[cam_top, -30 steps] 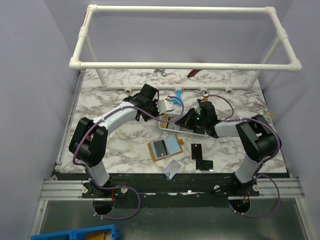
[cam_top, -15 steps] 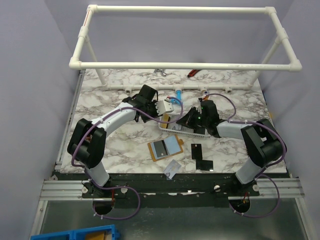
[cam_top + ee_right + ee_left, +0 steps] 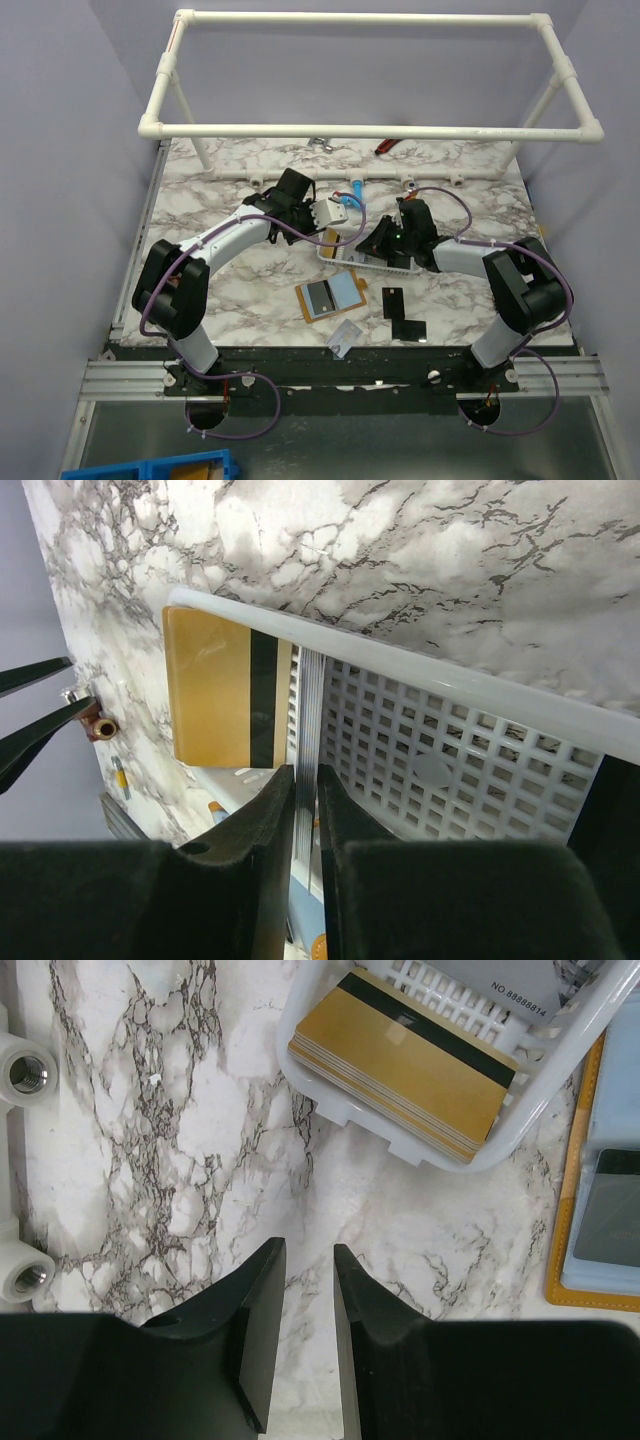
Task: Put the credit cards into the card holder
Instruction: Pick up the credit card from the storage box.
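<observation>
The fingers [image 3: 255,1340] of the left gripper [image 3: 308,1252] are hanging narrowly parted and empty over the white-and-grey marbled table [image 3: 180,1180]. The fingers [image 3: 262,825] of the right gripper [image 3: 306,772] are standing almost together about a thin pale upright strip [image 3: 307,710], probably a stack of cards seen edge-on, though I cannot tell whether they are pinching it. Nearest the arm bases, a silvery-white card [image 3: 346,336] and two flat black credit cards [image 3: 393,298] are lying loose on the marble. Just beyond, the orange-brown leather-like card holder [image 3: 333,296] is lying unfolded, a grey card [image 3: 612,1210] showing in it. Farther on, a stack of yellowish-gold cards [image 3: 400,1070] with black stripes is sitting in a corner of the white mesh plastic basket [image 3: 560,1065]. These cards are looking light, stiff and slick; the flat ones are likely needing a pinch across the faces at a lifted short edge
</observation>
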Robot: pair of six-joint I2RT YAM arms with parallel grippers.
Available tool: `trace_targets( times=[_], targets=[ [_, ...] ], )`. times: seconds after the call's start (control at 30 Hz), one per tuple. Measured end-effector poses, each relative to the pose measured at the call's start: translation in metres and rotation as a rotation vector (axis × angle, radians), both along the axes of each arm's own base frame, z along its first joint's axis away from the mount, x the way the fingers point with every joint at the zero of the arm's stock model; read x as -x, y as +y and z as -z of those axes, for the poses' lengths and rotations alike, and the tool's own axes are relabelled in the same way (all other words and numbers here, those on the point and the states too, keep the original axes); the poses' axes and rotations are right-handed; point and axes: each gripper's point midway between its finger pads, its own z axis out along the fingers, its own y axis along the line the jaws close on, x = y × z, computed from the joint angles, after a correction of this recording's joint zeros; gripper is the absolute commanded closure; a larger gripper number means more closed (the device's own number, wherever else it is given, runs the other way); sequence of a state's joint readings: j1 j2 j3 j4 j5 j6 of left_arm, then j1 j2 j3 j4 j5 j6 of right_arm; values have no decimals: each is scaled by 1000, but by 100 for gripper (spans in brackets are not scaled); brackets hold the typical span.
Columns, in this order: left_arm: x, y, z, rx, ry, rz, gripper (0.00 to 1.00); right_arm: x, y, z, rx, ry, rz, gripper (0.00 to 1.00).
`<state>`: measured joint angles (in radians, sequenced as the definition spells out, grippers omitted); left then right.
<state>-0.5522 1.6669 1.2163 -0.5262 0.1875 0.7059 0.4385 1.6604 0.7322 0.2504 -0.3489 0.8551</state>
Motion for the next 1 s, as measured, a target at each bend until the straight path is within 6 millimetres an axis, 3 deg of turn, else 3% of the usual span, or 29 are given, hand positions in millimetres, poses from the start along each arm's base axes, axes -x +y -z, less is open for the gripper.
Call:
trace_targets(
  times=[0.67,0.87,1.0],
  targets=[
    [4,-7,0,0,0,20,73,2,0,-6,-9,2,6,85],
    [6,-9,0,0,-1,26,74,1,0,-13,-16,-12,8,98],
    [6,-9,0,0,-1,26,74,2,-1,-12,-11,-1,12,99]
  ],
)
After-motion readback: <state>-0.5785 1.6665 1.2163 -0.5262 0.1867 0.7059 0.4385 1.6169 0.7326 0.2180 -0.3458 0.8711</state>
